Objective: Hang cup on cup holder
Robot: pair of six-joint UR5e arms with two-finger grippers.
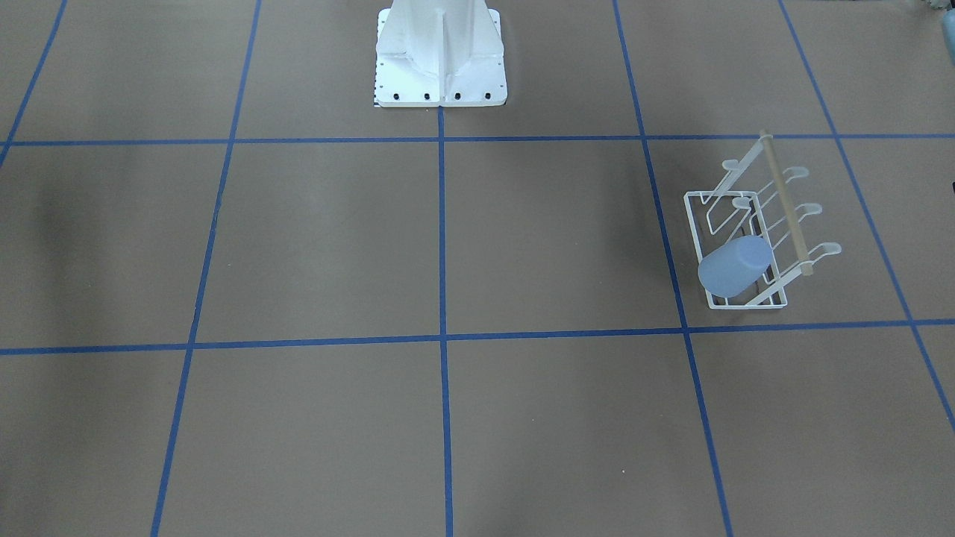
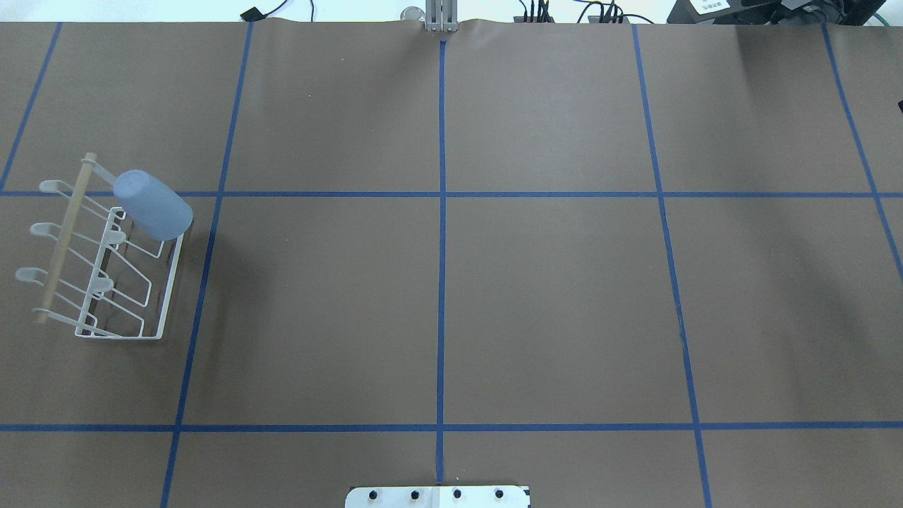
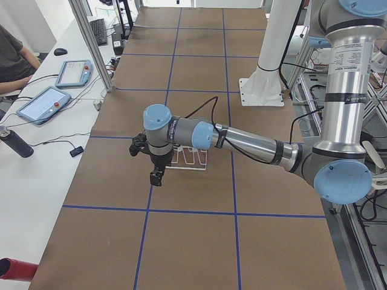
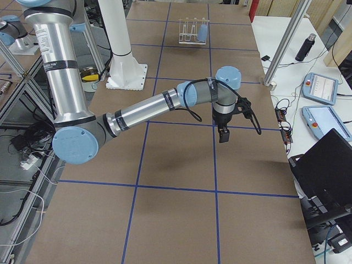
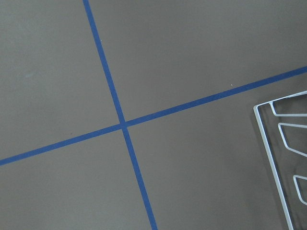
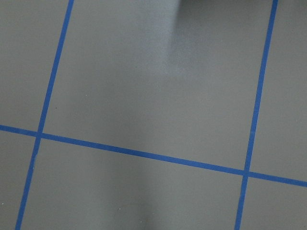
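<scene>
The pale blue cup (image 1: 735, 266) sits tilted over a prong at one end of the white wire cup holder (image 1: 785, 205). In the overhead view the cup (image 2: 153, 204) and cup holder (image 2: 63, 240) stand at the table's left. No gripper touches them. My left gripper (image 3: 156, 178) hangs over the table beside the holder (image 3: 190, 158); I cannot tell if it is open. My right gripper (image 4: 223, 135) hangs over bare table far from the holder (image 4: 190, 30); I cannot tell its state either. The left wrist view shows only a corner of the holder's base (image 5: 265, 143).
The brown table carries a blue tape grid (image 2: 442, 194). The robot's white base (image 1: 440, 52) stands at the table's near middle edge. Tablets (image 3: 45, 103) and a dark bottle (image 3: 17, 144) lie on the side bench. A laptop (image 4: 324, 165) sits beyond the far edge.
</scene>
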